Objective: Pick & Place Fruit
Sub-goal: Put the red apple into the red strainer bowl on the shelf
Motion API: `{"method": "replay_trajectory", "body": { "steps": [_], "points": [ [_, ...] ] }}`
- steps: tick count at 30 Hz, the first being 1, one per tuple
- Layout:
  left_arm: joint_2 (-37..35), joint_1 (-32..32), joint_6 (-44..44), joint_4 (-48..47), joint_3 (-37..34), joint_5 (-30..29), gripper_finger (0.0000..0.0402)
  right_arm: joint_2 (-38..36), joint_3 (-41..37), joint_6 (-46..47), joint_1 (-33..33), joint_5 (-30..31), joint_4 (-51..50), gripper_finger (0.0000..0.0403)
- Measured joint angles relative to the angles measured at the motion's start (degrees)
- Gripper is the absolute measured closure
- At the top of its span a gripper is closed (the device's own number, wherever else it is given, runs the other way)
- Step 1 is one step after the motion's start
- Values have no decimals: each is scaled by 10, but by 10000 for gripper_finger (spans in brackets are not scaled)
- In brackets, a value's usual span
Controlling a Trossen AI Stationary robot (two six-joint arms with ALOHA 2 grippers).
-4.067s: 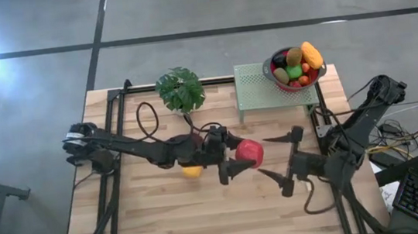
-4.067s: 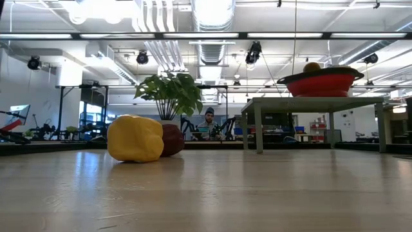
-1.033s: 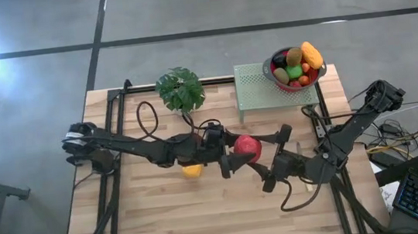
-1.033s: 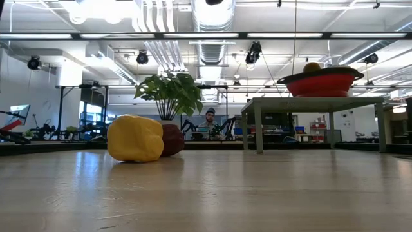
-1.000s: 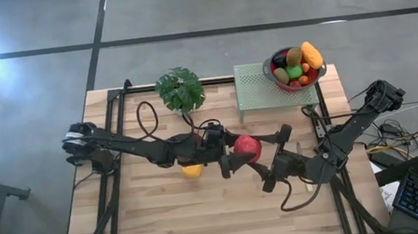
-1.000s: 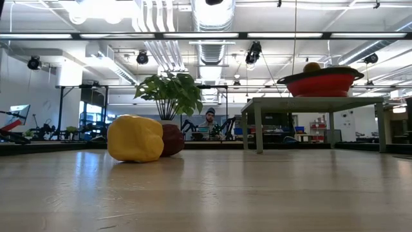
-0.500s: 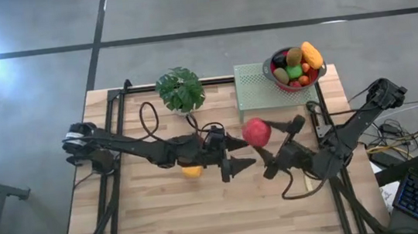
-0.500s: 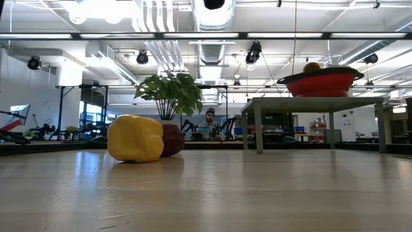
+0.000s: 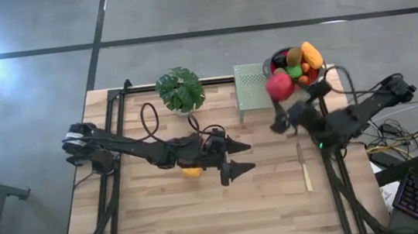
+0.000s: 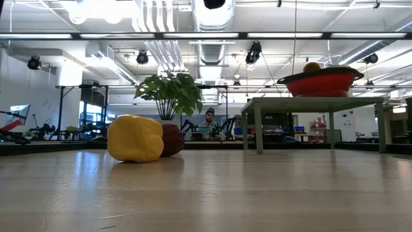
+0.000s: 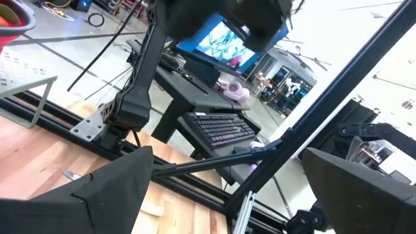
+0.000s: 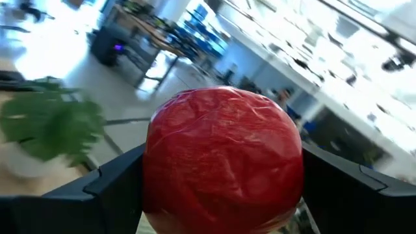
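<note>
A red round fruit (image 9: 279, 86) hangs over the green stand (image 9: 250, 81), right beside the red bowl (image 9: 315, 75) of mixed fruit, with my right gripper (image 9: 281, 95) shut on it. My left gripper (image 9: 238, 157) stands open over the table's middle with nothing between its fingers. A yellow fruit (image 10: 135, 138) and a maroon fruit (image 10: 174, 139) rest on the table under the left arm. My right gripper pinches the red fruit's two opposite sides (image 12: 153, 179) between its two fingers (image 12: 107, 188). The fingers lie about level and come from the table's near right side. The fruit is lifted clear, above the stand and next to the bowl's left rim.
A potted plant (image 9: 180, 89) stands at the far edge, left of the stand. A slim knife (image 9: 306, 177) lies on the table near the right edge. Bare wood lies along the near side of the table.
My right gripper has carried the red fruit away from between the left gripper's open fingers, up and toward the table's far right, swinging round to the bowl. The left gripper has stayed where it was, open.
</note>
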Motion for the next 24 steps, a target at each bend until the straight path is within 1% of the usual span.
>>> {"method": "replay_trajectory", "body": {
  "steps": [2, 4, 10, 11, 13, 15, 17, 19, 24],
  "points": [
    [0, 0, 0, 0, 0, 0, 3, -19, 0, -2, -25, -6, 0, 71],
    [0, 0, 0, 0, 0, 0, 3, -37, 0, -3, -52, -27, 0, 75],
    [0, 0, 1, -2, 0, 0, 3, -58, 0, -4, -129, -164, -12, 75],
    [0, 0, 1, -5, 0, 0, 3, -57, 1, -3, -144, -181, -23, 73],
    [0, 0, 1, -10, 0, 0, 3, -53, 9, 11, -174, -195, -47, 69],
    [0, 0, 16, -16, 0, 0, 3, -45, 19, 40, -206, -202, -95, 68],
    [0, -3, 65, -35, 0, 2, 3, -34, 34, 85, -239, -224, -162, 70],
    [0, -11, 126, -66, 0, 3, 3, -19, 52, 147, -271, -234, -246, 73],
    [0, -42, 181, -112, 0, -7, 3, 20, 111, 317, -350, -293, -457, 72]
  ]
}}
